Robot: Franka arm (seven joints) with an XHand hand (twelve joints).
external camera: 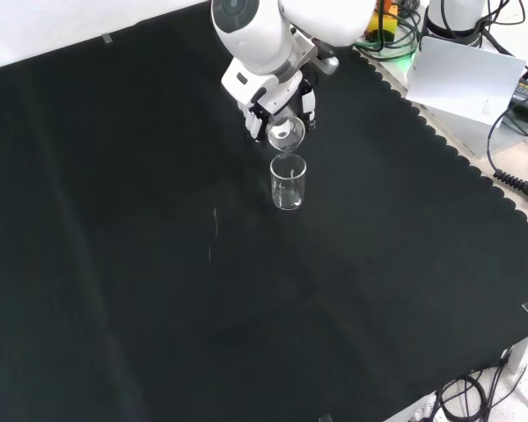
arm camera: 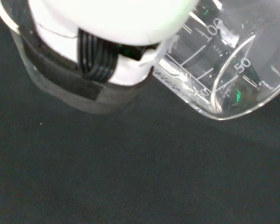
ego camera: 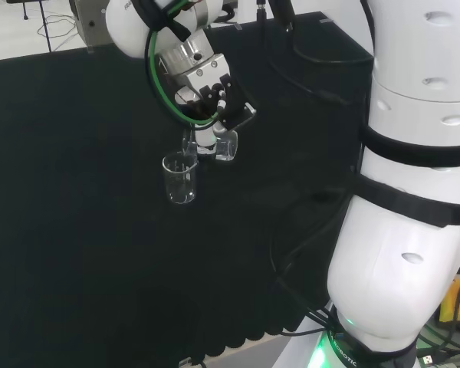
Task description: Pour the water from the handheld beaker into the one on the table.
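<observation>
A clear glass beaker (ego camera: 180,178) stands upright on the black cloth (ego camera: 84,230); in the front view this standing beaker (external camera: 288,182) is just below the hand. The hand (ego camera: 215,96) is shut on a second clear beaker (ego camera: 224,146), tipped far over with its lip above the standing beaker's mouth. From the front, the held beaker (external camera: 286,134) shows its open mouth, and the hand (external camera: 273,97) grips it from behind. The wrist view shows the tilted held beaker (arm camera: 224,70) with printed scale marks beside a finger (arm camera: 107,56). Whether water is flowing is hard to make out.
The arm's big white links (ego camera: 414,192) fill the right of the head view. Cables and a white plate (external camera: 462,79) lie beyond the cloth's scalloped edge at the front view's upper right. Open black cloth (external camera: 158,290) spreads around the beakers.
</observation>
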